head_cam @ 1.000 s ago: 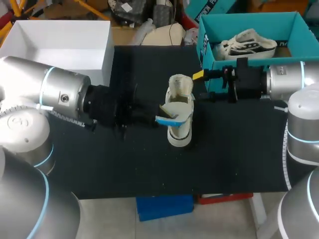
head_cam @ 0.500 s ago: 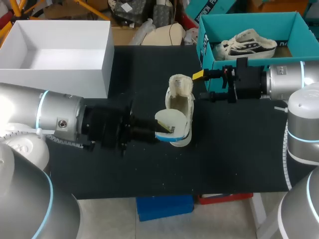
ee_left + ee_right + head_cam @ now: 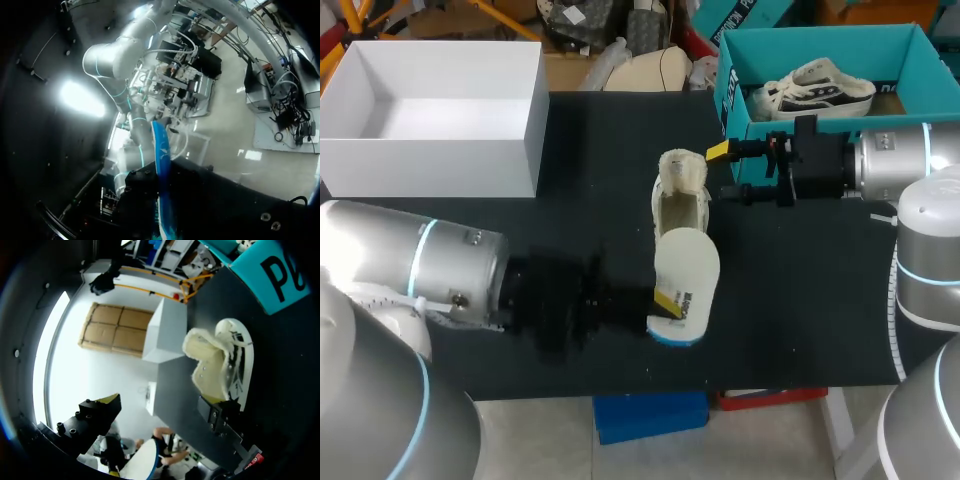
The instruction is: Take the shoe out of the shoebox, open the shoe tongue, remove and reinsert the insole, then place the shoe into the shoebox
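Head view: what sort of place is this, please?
Most likely a robot test bench in a lab or workshop. Two grippers are over a black table: the left gripper holds an insole beside a cream shoe, and a teal shoebox stands at the far edge near the right gripper.

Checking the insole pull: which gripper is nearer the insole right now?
Left. The left gripper is clamped on the insole at its near end. The right gripper is open beside the shoe, at its fleecy collar, beyond the insole's far end.
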{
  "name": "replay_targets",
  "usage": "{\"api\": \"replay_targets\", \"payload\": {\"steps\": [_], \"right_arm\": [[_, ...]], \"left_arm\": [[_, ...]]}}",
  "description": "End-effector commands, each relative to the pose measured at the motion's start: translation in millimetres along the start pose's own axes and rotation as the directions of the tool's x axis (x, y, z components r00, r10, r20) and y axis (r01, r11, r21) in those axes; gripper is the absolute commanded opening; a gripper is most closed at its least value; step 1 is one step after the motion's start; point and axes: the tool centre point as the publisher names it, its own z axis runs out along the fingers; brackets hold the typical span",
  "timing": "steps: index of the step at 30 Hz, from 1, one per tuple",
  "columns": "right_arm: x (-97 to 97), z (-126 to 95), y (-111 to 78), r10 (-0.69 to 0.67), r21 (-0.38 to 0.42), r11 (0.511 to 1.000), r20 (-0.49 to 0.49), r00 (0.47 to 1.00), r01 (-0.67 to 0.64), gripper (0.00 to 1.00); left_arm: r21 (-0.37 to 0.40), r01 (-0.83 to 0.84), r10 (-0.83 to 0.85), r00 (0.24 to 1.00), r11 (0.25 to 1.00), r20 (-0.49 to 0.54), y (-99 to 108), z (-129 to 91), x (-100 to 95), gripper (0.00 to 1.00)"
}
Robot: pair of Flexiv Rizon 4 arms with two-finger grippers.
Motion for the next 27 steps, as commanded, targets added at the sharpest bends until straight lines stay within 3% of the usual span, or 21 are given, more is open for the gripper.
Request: {"api": "replay_targets", "payload": {"steps": [1, 2, 4, 5, 11, 27], "right_arm": [[-0.4, 1, -0.5, 0.0, -0.003, 1.0, 0.001, 1.0, 0.0, 1.0], [-0.4, 1, -0.5, 0.0, -0.003, 1.0, 0.001, 1.0, 0.0, 1.0], [-0.4, 1, -0.5, 0.0, -0.003, 1.0, 0.001, 1.0, 0.0, 1.0], [-0.4, 1, -0.5, 0.0, -0.003, 1.0, 0.001, 1.0, 0.0, 1.0], [-0.4, 1, -0.5, 0.0, -0.003, 1.0, 0.001, 1.0, 0.0, 1.0], [-0.4, 1, -0.5, 0.0, -0.003, 1.0, 0.001, 1.0, 0.0, 1.0]], "left_arm": [[-0.111, -0.168, 0.175, 0.983, 0.98, 0.056, -3, 10, 29.2, 0.0], [-0.086, -0.148, 0.154, 0.985, 0.985, 0.076, -1, 11, 32.3, 0.0], [-0.12, -0.215, 0.225, 0.972, 0.969, 0.073, 7, 13, 41.2, 0.0], [-0.095, -0.205, 0.214, 0.972, 0.974, 0.097, 11, 13, 43.7, 0.0], [-0.128, -0.291, 0.309, 0.938, 0.948, 0.156, 40, 9, 55.0, 0.0], [-0.152, -0.376, 0.397, 0.906, 0.914, 0.145, 131, 14, 59.8, 0.0]]}}
